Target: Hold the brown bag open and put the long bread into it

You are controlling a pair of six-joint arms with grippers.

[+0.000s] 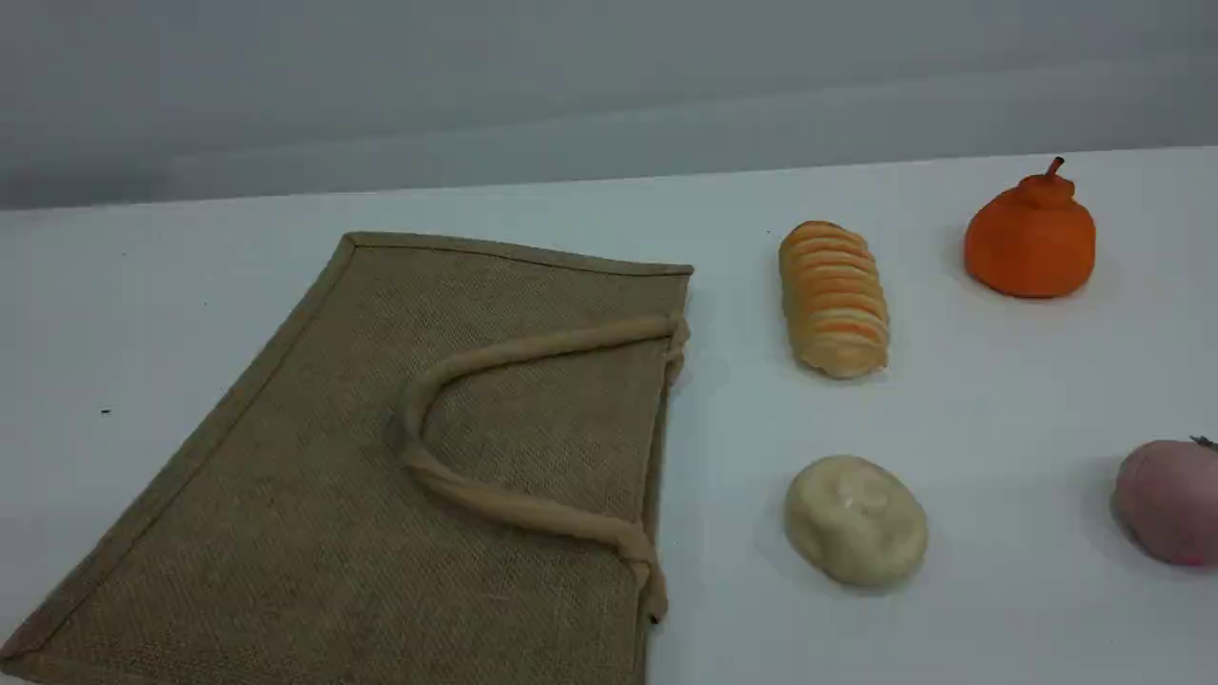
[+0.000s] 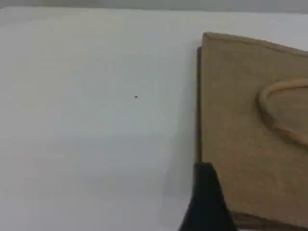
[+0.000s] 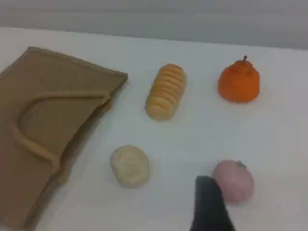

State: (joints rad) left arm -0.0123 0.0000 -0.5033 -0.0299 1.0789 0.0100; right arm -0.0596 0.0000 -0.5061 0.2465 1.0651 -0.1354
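The brown bag (image 1: 400, 457) lies flat on the white table at the left, its mouth edge and a beige handle (image 1: 495, 357) facing right. The long bread (image 1: 834, 297), ridged with orange stripes, lies right of the bag's far corner, apart from it. Neither arm shows in the scene view. In the left wrist view, a dark fingertip (image 2: 207, 197) hangs above the bag (image 2: 250, 134) at its edge. The right wrist view has its own fingertip (image 3: 209, 202) above bare table, well short of the bread (image 3: 166, 91) and the bag (image 3: 48, 125). Nothing is held by either gripper.
A cream-white bun (image 1: 854, 518) sits in front of the bread. An orange pumpkin-shaped fruit (image 1: 1031, 236) stands at the far right. A pink round fruit (image 1: 1168, 499) lies at the right edge, close beside the right fingertip in the right wrist view.
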